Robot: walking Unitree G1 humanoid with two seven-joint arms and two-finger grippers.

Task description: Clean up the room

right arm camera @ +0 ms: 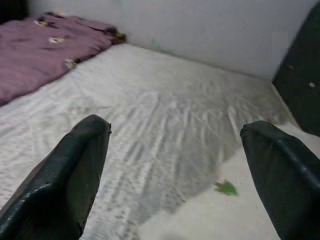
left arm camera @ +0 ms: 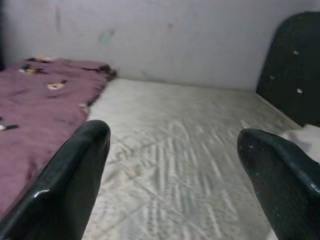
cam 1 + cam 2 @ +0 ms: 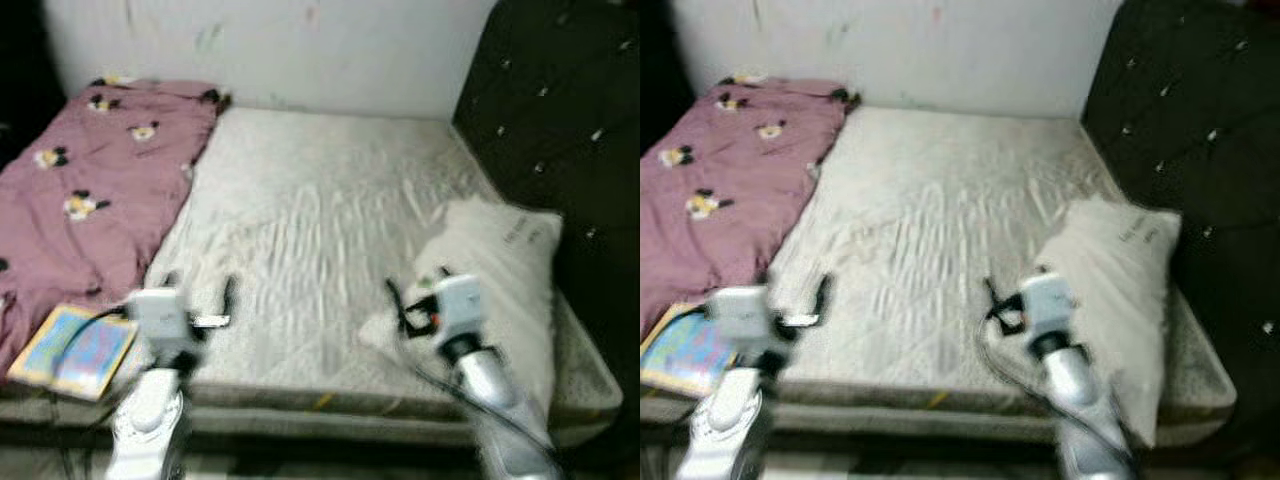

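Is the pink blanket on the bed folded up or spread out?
Spread out, loosely. The pink blanket lies rumpled and flat along the left side of the mattress, from the wall to the near edge, not stacked in folds.

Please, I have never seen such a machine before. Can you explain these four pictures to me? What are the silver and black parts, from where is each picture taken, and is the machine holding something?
This is a humanoid robot standing at the foot of a bed. The two upper pictures come from a stereo camera on its head, looking down. The silver tubes are its arms. Each ends in a gripper with two long black fingers: the left gripper and the right gripper.

The two lower pictures come from a camera on each wrist, looking along the black fingers of that gripper. Both grippers are open and hold nothing.

On the bare mattress lie a purple blanket with cartoon prints, a white pillow beside the dark headboard, and a colourful book at the near left edge.
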